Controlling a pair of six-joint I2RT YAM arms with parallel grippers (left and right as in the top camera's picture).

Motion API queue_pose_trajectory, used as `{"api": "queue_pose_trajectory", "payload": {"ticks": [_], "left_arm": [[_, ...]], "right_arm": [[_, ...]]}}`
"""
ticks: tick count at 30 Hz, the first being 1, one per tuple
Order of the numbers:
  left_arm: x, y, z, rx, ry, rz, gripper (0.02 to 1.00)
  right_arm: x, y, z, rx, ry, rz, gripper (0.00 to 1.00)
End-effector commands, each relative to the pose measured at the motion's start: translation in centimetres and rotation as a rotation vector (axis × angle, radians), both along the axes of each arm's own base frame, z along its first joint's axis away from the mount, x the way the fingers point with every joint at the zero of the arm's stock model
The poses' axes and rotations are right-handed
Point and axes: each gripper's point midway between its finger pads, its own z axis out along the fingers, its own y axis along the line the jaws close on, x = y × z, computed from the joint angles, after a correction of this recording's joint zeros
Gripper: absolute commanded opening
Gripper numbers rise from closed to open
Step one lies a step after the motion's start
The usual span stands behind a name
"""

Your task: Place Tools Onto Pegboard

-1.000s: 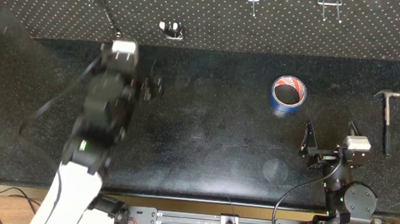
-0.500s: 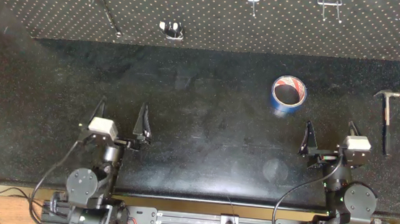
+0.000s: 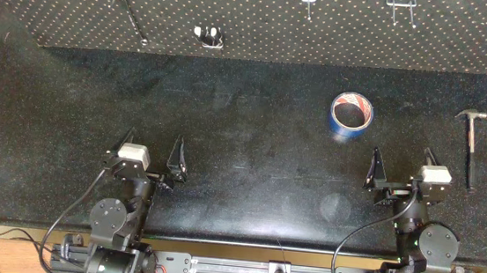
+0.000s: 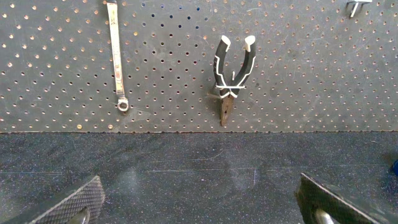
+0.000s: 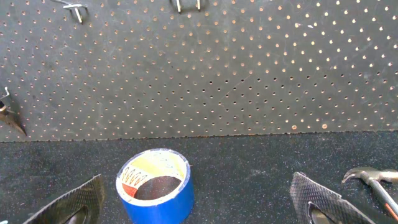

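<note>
A wrench (image 3: 131, 14) (image 4: 116, 55) and black-and-white pliers (image 3: 209, 36) (image 4: 231, 74) hang on the pegboard (image 3: 254, 14) at the back. A roll of blue tape (image 3: 350, 116) (image 5: 156, 185) stands on the black table right of centre. A hammer (image 3: 470, 143) (image 5: 375, 182) lies at the far right. My left gripper (image 3: 151, 151) (image 4: 199, 205) rests open near the front left, holding nothing. My right gripper (image 3: 400, 165) (image 5: 199, 202) is open near the front right, facing the tape.
Two empty metal hooks (image 3: 307, 1) (image 3: 401, 9) stick out of the pegboard at the upper right. The black table (image 3: 243, 145) has free room across its middle between the two arms.
The left arm has pulled back from the pegboard near the wrench to its rest spot at the front left, settling slightly right. The right arm has not moved.
</note>
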Motion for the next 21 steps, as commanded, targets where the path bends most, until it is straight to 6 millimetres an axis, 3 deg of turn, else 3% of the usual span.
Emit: {"api": "queue_pose_trajectory", "payload": {"ticks": [1, 17, 19, 21], "left_arm": [[-0.03, 0.17, -0.02, 0.006, -0.002, 0.011, 0.993], [-0.03, 0.17, -0.02, 0.006, -0.002, 0.011, 0.993], [-0.03, 0.17, -0.02, 0.006, -0.002, 0.011, 0.993], [-0.03, 0.17, -0.02, 0.006, -0.002, 0.011, 0.993]], "right_arm": [[-0.03, 0.14, -0.12, 0.011, 0.001, 0.004, 0.976], [-0.03, 0.14, -0.11, 0.011, 0.001, 0.004, 0.974], [0.01, -0.56, -0.21, 0.009, 0.004, -0.036, 0.976], [0.02, -0.68, -0.22, 0.089, 0.01, -0.049, 0.974]]}}
